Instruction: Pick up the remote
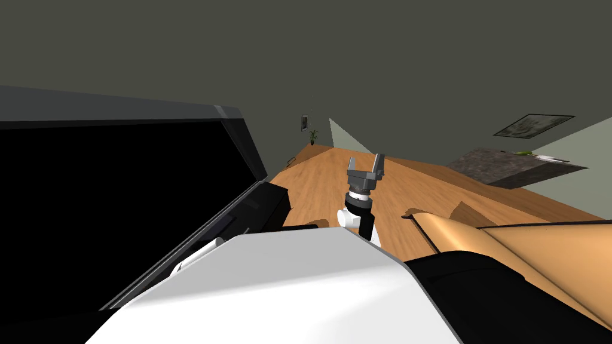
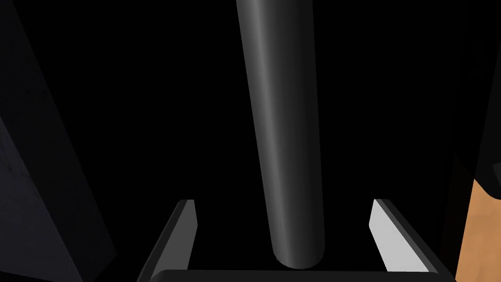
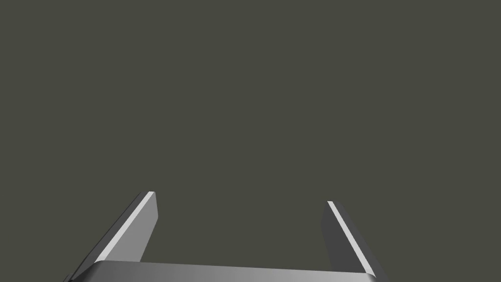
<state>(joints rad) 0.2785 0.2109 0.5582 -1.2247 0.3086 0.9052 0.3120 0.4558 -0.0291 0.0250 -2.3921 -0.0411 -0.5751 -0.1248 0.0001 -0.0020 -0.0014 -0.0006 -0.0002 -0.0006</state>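
A long dark grey bar with a rounded end, the remote (image 2: 281, 122), runs lengthwise between the fingers of my left gripper (image 2: 284, 203). The gripper is open, and both fingers stand clear of the bar's sides. The rounded end lies close to the gripper's body. Everything around the remote is black. My left forearm (image 1: 197, 254) reaches in beside a black panel at the left. My right gripper (image 1: 366, 159) is raised above the floor, open and holding nothing, fingers (image 3: 147, 220) spread.
A large black panel with a grey rim (image 1: 119, 197) fills the left. Wooden floor (image 1: 323, 179) stretches ahead. Tan furniture (image 1: 538, 245) lies at the right, with a dark mottled table (image 1: 508, 167) behind it. A strip of wood (image 2: 482, 230) shows beside the left gripper.
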